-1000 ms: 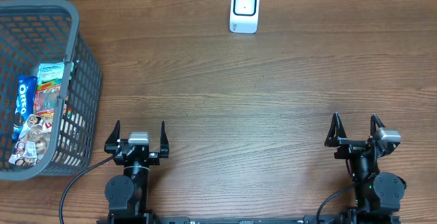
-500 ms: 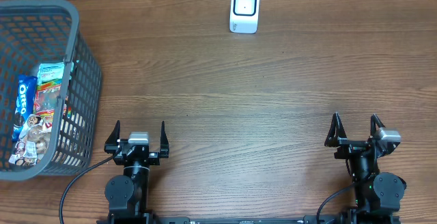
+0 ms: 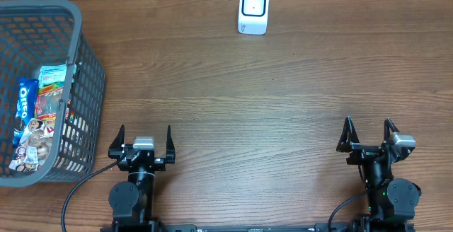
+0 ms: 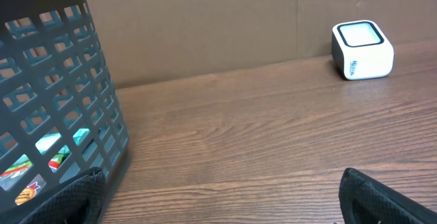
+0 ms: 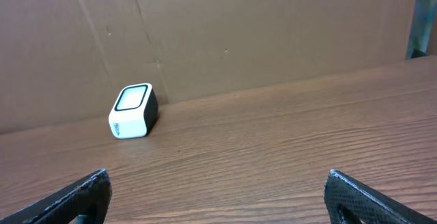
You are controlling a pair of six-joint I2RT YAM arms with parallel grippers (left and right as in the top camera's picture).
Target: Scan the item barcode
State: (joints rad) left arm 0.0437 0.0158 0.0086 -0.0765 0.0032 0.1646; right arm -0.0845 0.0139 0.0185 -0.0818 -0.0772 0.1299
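Right now I am looking down on a brown wooden table (image 3: pixel 248 97), with both arms resting at its near edge. The left gripper (image 3: pixel 144 133) is standing with its two fingers spread wide apart and nothing between them. The right gripper (image 3: pixel 367 127) is standing the same way, wide and empty. I judge that both are waiting open so that either can go straight into a pick.

Nothing is being held for scanning yet. The goods are lying in a grey plastic basket (image 3: pixel 85 41) at the far left of the table, just beside the left arm. Inside it, several snack packs (image 3: pixel 49 94) are lying jumbled together, among them a blue Oreo pack (image 3: pixel 25 112) lying lengthwise against the left wall. I cannot tell where any barcode is facing.

A small white scanner (image 3: pixel 253 9) is sitting at the far edge, about midway across and well apart from both arms and the basket. Its dark-framed window is facing upward, which I take to mean a pack should be brought over it, code side down. Since the basket is sitting on the left side, I am expecting the left arm to reach in first.
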